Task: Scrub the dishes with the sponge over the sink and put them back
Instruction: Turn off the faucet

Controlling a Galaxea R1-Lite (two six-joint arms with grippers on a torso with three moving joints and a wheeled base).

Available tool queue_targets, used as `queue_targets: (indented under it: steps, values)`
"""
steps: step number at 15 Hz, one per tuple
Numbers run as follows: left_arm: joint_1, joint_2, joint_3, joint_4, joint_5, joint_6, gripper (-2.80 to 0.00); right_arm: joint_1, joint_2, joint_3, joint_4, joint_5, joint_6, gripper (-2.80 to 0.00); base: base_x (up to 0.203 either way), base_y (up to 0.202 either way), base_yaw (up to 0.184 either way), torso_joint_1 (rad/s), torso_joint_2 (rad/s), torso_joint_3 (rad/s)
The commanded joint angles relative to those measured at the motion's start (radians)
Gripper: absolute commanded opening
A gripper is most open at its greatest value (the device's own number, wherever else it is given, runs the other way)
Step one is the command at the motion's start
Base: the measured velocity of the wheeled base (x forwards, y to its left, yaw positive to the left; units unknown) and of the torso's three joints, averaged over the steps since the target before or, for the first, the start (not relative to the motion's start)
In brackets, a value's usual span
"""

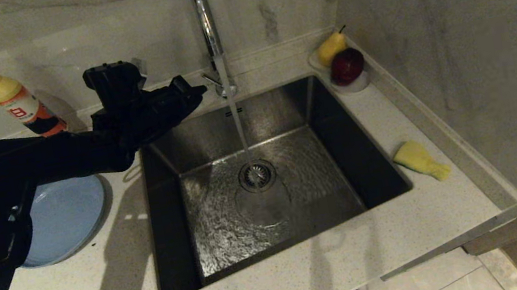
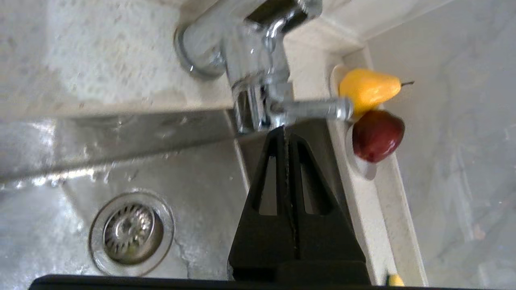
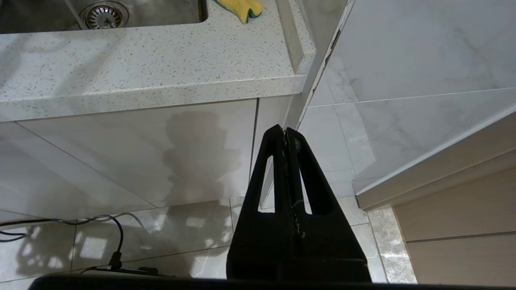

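My left gripper (image 1: 197,92) (image 2: 284,129) is shut and empty, its tip just under the chrome tap's lever (image 2: 314,108) at the back of the sink (image 1: 182,284). Water runs from the tap (image 1: 204,23) onto the drain strainer (image 1: 256,174) (image 2: 130,230). A light-blue plate (image 1: 65,214) lies on the counter left of the sink, partly hidden by my left arm. The yellow sponge (image 1: 420,160) (image 3: 242,9) lies on the counter right of the sink. My right gripper (image 3: 285,133) hangs shut and empty below the counter front, over the floor. No bowls show.
A yellow-capped detergent bottle (image 1: 20,103) stands at the back left by the wall. A small dish holds a yellow pear (image 1: 331,47) (image 2: 367,89) and a dark red fruit (image 1: 346,66) (image 2: 377,135) in the back right corner. A cable (image 3: 109,233) lies on the floor.
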Motion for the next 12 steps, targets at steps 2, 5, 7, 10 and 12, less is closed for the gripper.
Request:
queue_targets:
  steps: [2,5,7,10,12]
  values:
    - [-0.001,-0.043,0.04,-0.009,-0.013,-0.005,-2.8,0.0,0.001,0.0,0.0,0.001,0.0,-2.8,0.0,0.0,0.0,0.0,0.0,0.0]
    - [-0.006,-0.048,0.038,-0.011,-0.021,-0.017,-2.8,0.0,0.001,0.0,0.0,0.001,0.0,-2.8,0.0,0.0,0.0,0.0,0.0,0.0]
    - [-0.008,-0.048,0.036,-0.011,-0.04,-0.026,-2.8,0.0,0.001,0.0,0.0,0.001,0.0,-2.8,0.0,0.0,0.0,0.0,0.0,0.0]
    - [-0.009,-0.032,0.026,-0.02,-0.045,-0.034,-2.8,0.0,0.001,0.0,0.0,0.001,0.0,-2.8,0.0,0.0,0.0,0.0,0.0,0.0]
    - [-0.017,-0.008,0.013,-0.041,-0.033,-0.034,-2.8,0.0,0.001,0.0,0.0,0.001,0.0,-2.8,0.0,0.0,0.0,0.0,0.0,0.0]
